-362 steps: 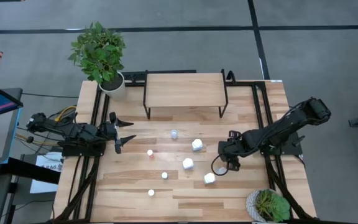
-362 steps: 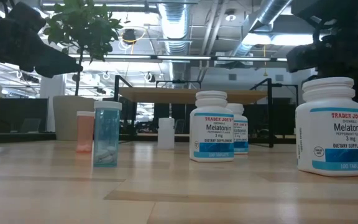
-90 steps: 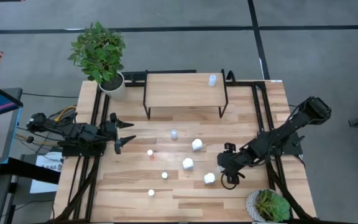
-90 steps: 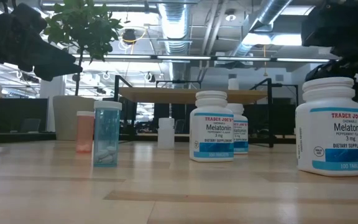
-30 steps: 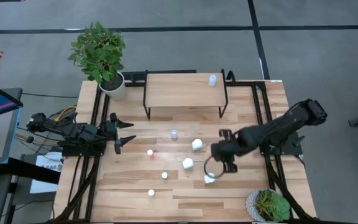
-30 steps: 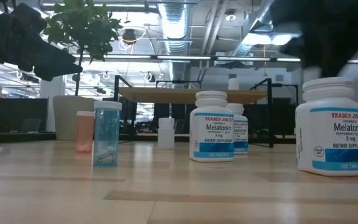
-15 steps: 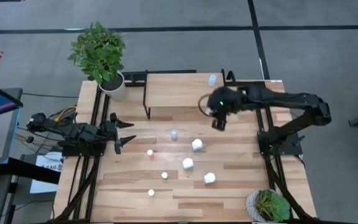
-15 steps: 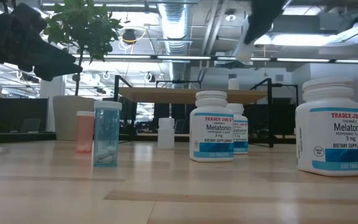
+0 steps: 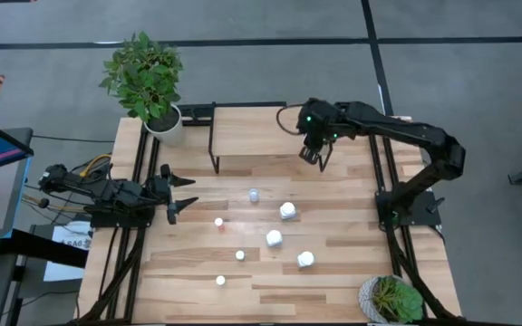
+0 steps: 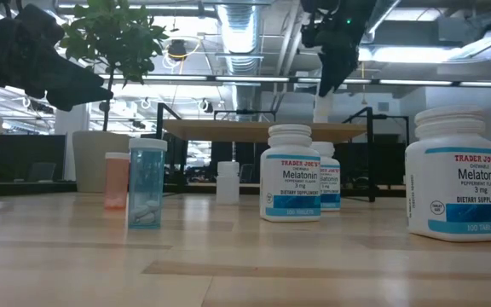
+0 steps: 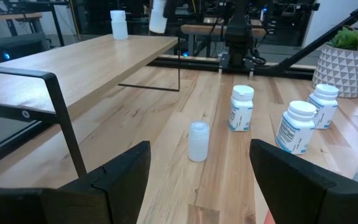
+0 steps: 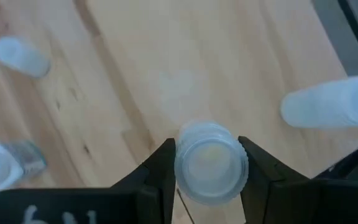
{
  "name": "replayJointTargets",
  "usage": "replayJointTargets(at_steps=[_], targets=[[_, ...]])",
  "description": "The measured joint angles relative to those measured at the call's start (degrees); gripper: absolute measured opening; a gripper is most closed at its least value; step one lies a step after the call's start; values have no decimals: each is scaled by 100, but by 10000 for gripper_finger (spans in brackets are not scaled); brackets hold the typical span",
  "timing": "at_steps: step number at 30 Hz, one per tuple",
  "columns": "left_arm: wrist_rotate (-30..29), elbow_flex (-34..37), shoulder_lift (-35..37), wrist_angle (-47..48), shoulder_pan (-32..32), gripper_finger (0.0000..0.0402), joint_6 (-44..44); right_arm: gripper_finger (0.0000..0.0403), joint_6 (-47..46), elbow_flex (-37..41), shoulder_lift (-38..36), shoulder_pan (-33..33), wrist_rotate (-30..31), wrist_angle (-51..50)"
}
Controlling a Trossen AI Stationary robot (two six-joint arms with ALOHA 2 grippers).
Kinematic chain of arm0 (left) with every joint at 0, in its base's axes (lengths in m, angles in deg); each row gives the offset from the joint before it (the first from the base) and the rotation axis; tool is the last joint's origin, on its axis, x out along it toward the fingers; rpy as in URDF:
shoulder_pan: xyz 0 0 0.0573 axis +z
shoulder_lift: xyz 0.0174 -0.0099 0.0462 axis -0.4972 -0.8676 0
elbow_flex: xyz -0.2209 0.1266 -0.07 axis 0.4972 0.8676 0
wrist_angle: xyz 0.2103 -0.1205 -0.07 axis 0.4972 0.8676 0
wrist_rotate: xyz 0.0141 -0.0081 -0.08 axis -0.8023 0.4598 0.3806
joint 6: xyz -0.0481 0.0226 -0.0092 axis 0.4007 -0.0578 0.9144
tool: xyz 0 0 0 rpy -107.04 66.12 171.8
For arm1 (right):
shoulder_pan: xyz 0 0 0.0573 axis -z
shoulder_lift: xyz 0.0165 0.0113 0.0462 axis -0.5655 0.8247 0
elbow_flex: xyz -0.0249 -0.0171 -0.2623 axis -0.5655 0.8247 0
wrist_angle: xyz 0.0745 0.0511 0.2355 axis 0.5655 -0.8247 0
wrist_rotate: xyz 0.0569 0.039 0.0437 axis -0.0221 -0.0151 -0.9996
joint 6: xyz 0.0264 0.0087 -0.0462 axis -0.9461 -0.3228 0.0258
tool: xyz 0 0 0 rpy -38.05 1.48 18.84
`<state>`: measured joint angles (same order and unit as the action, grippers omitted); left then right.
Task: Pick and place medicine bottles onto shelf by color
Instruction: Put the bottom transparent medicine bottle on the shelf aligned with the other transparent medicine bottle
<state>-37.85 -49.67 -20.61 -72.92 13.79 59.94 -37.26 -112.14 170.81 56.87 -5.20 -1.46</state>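
My right gripper (image 9: 314,152) is over the right end of the shelf (image 9: 252,131) and shut on a pale translucent bottle (image 12: 211,163). A second pale bottle (image 12: 330,109) stands on the shelf top close by; it also shows in the left wrist view (image 11: 118,25). On the table stand a pale blue bottle (image 9: 254,194), three chunky white bottles (image 9: 287,210) (image 9: 274,238) (image 9: 305,260) and three tiny ones (image 9: 217,222) (image 9: 240,255) (image 9: 220,281). My left gripper (image 9: 187,193) waits open and empty at the table's left side. My right gripper pinches the pale bottle by its upper part, just under the cap (image 12: 183,167), between its two fingers (image 12: 159,167). The fingers come from above and point down. The bottle hangs upright, cap up; in the left wrist view (image 11: 158,15) it appears just above the shelf top.
A potted plant (image 9: 145,77) stands at the far left corner and another (image 9: 390,299) at the near right corner. Black frame rails (image 9: 383,172) run along both table sides. The left part of the shelf top is bare wood.
My right gripper has risen from the table's near right part, beside the front white bottle, and swung toward the far edge to the shelf's right end, carrying the pale bottle. In the last half second it has come down toward the shelf top. The table bottles have stayed put.
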Motion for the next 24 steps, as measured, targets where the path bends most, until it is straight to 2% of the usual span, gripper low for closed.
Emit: replayJointTargets(at_steps=[6, 12, 20, 24], targets=[[-1, 0, -2, -2, -1, 264, 0, 134, -577, -8, 10, 507, -20, -73], [-2, 0, 0, -2, -2, 265, 0, 134, -648, 9, 201, 895, -255, 129], [-1, 0, -2, -2, -1, 265, 0, 137, -650, -9, 335, 939, -464, 115], [2, 1, -1, -2, -2, 265, 0, 156, -656, -6, 342, 934, -437, 179]])
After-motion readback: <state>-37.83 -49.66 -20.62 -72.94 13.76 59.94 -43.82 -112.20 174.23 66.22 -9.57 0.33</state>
